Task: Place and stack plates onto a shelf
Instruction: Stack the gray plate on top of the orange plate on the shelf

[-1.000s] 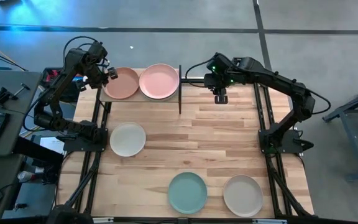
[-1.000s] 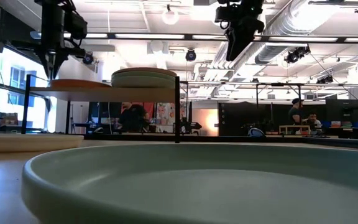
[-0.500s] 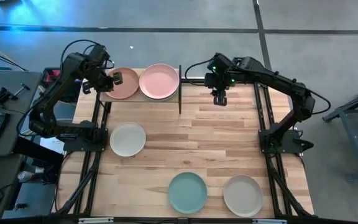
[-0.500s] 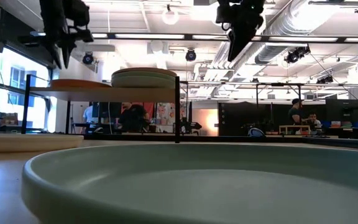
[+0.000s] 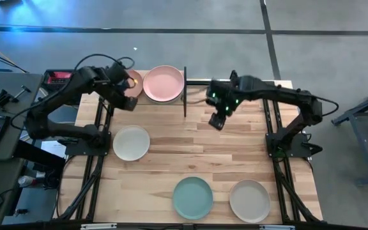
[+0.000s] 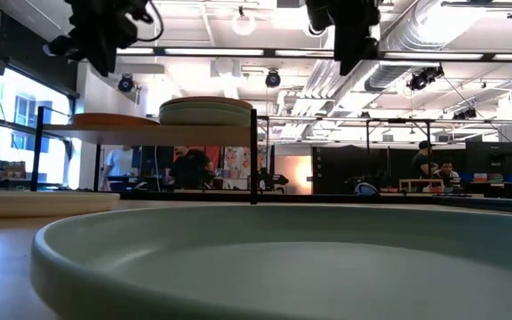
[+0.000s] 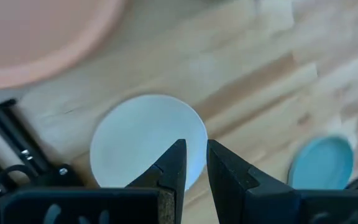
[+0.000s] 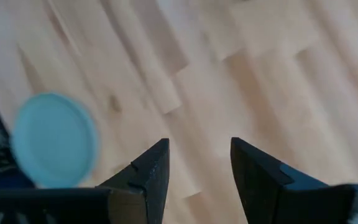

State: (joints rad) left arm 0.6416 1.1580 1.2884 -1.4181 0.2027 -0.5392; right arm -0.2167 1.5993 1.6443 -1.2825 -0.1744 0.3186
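left arm has swung off the shelf point(image 5: 185, 99), right arm off the back edge, toward mid-table. left gripper point(image 7: 191, 163) nearly pressed together and empty, right gripper point(image 8: 197, 162) spread and empty. next looks like a reach: left for the white plate point(image 5: 131, 142).

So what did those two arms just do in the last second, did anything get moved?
Both arms swung inward, empty. The left gripper left the shelf's outer end, crossing the salmon plate. The right gripper came off the back edge toward mid-table. The pink, white, teal and beige plates stayed put.

shelf point(image 5: 185, 96): pink plate point(image 5: 163, 83), salmon plate point(image 5: 133, 82) partly hidden | table: white point(image 5: 131, 142), teal point(image 5: 192, 197), beige point(image 5: 250, 200)
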